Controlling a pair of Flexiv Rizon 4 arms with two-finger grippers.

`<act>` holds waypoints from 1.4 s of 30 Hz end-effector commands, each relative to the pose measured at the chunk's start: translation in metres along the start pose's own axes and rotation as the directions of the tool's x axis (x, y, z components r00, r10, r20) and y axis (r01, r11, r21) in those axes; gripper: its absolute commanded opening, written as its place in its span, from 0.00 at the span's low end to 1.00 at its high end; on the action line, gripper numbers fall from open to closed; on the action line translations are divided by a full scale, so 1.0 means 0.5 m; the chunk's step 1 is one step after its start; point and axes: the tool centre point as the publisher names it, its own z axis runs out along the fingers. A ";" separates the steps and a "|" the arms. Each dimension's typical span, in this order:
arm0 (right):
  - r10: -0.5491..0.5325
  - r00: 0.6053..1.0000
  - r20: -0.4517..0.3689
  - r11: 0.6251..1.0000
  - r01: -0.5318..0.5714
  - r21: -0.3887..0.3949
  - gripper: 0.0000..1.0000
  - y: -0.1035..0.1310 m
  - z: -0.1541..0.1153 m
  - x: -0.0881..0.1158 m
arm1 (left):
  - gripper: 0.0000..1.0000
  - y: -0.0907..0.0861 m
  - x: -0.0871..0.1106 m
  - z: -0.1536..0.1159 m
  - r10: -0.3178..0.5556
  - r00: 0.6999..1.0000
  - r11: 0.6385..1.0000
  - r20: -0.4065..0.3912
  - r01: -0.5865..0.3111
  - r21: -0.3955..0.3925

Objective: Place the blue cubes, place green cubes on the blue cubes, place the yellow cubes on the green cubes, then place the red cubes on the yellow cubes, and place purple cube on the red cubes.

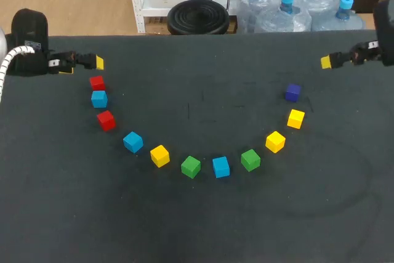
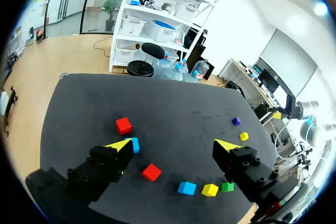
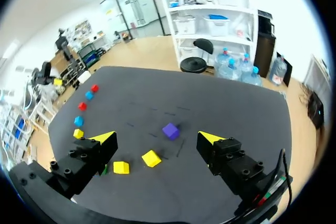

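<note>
Cubes lie in an arc on the black table (image 1: 203,226). From the left: red cube (image 1: 96,82), blue cube (image 1: 99,98), red cube (image 1: 106,120), blue cube (image 1: 133,141), yellow cube (image 1: 160,155), green cube (image 1: 191,166), blue cube (image 1: 221,167), green cube (image 1: 250,159), two yellow cubes (image 1: 275,141) (image 1: 296,118), and a purple cube (image 1: 293,92). My left gripper (image 1: 83,66) (image 2: 174,145) hangs open just behind the arc's left end, holding nothing. My right gripper (image 1: 335,60) (image 3: 157,138) is open and empty behind the purple cube (image 3: 170,130).
The arc bends toward the table's front edge. Bare black cloth fills the middle inside the arc and the wide strip in front of it.
</note>
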 end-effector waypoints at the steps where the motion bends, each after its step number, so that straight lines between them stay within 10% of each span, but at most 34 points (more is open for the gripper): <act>1: -0.020 1.000 0.005 0.998 0.020 -0.057 1.00 0.008 -0.013 0.008 | 1.00 -0.002 -0.002 0.000 -0.001 1.000 1.000 -0.004 0.001 -0.005; 42: -0.145 0.989 -0.013 0.969 0.139 -0.205 1.00 -0.018 -0.028 0.028 | 1.00 0.004 -0.003 -0.015 0.076 0.997 0.997 -0.012 -0.076 0.007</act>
